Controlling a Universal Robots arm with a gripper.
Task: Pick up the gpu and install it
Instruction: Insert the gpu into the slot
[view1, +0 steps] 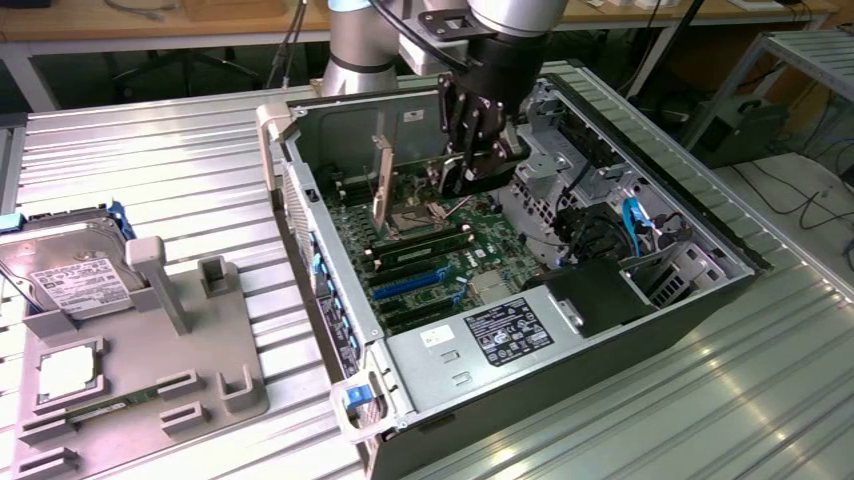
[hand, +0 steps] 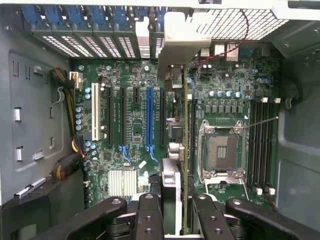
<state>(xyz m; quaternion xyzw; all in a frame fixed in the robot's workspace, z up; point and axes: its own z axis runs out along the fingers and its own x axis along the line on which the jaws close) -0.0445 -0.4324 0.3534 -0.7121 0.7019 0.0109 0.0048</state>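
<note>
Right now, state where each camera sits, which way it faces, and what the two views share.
Exterior view: off the arm, above the table, looking down into the open computer case; the arm and gripper show, lowered into it.
Wrist view: on the wrist, facing the motherboard head-on; the gripper's fingers show on either side of the edge-on gpu.
Shared: the gripper shut on the gpu, the motherboard, the computer case.
</note>
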